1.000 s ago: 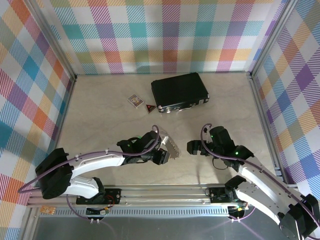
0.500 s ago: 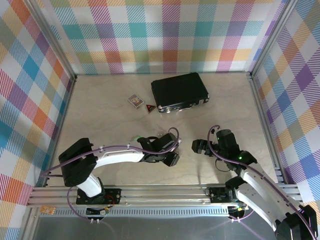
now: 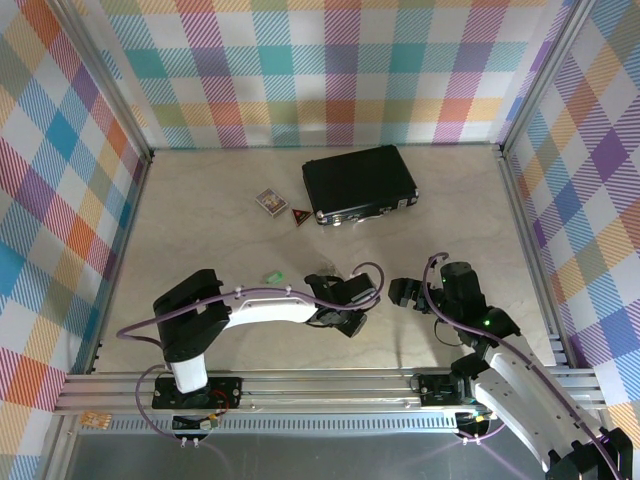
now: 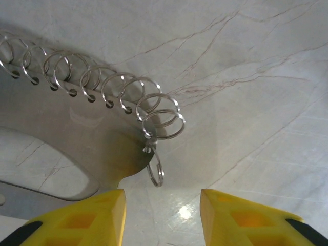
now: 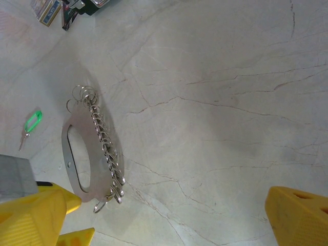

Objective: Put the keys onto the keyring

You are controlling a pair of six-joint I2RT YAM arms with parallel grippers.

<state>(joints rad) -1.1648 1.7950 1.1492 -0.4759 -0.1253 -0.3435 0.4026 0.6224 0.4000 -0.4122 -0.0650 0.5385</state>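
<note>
Silvery oval metal keyring (image 4: 77, 128), row of small split rings (image 4: 154, 110) along one edge, flat on pale marbled table (image 3: 200, 220), just ahead of left gripper (image 4: 163, 215). Yellow fingers (image 4: 77, 223) part-open, nothing between. Tiny green-headed silver key (image 5: 32, 123) loose nearby, apart from keyring. Right gripper (image 5: 166, 218) spread wide, empty.

I have the left arm (image 3: 265, 308) stretched low to the right from its base. The left gripper (image 3: 347, 306) is angled down, its yellow fingers (image 4: 87, 220) partly apart. The right arm (image 3: 510, 375) is elbow-bent, and the right gripper (image 3: 400, 293) points left, jaws fully spread.
</note>
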